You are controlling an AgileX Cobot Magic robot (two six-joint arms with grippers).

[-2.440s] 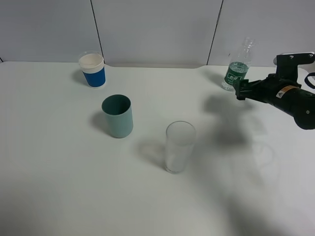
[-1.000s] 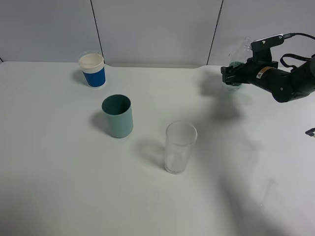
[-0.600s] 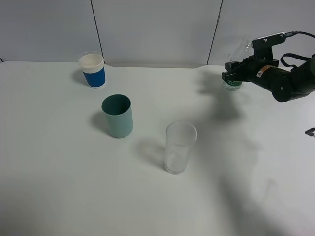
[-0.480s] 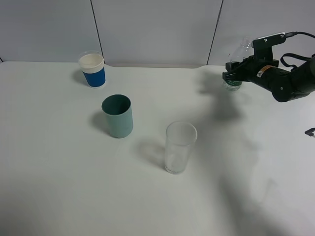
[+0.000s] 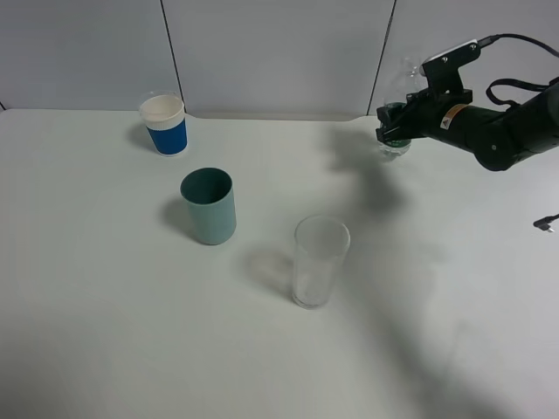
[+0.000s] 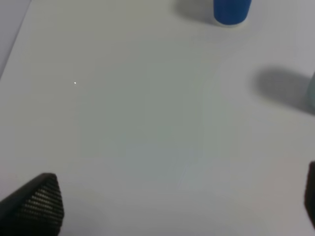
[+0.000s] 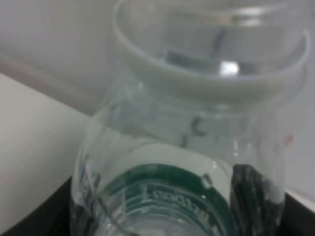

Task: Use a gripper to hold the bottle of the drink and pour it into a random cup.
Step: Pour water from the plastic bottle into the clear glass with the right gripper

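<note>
My right gripper [image 5: 391, 127] is shut on the bottle of the drink [image 5: 393, 145], holding it off the table at the far right, by the back wall. In the right wrist view the bottle [image 7: 192, 147] fills the frame, with its green label low and its clear neck above, and a dark finger [image 7: 252, 196] presses its side. The clear glass tumbler [image 5: 320, 260] stands upright near the table's middle, well in front and left of the bottle. My left gripper [image 6: 172, 204] is open and empty above bare table; it is out of the exterior view.
A teal-green cup [image 5: 209, 206] stands left of the tumbler. A blue-and-white paper cup [image 5: 164, 124] stands at the back left; its base [image 6: 231, 7] shows in the left wrist view. A cable end [image 5: 547, 222] lies at the right edge.
My right gripper closed on the bottle, lifted it off the table and carried it a little left along the back wall. The cups have not moved.
</note>
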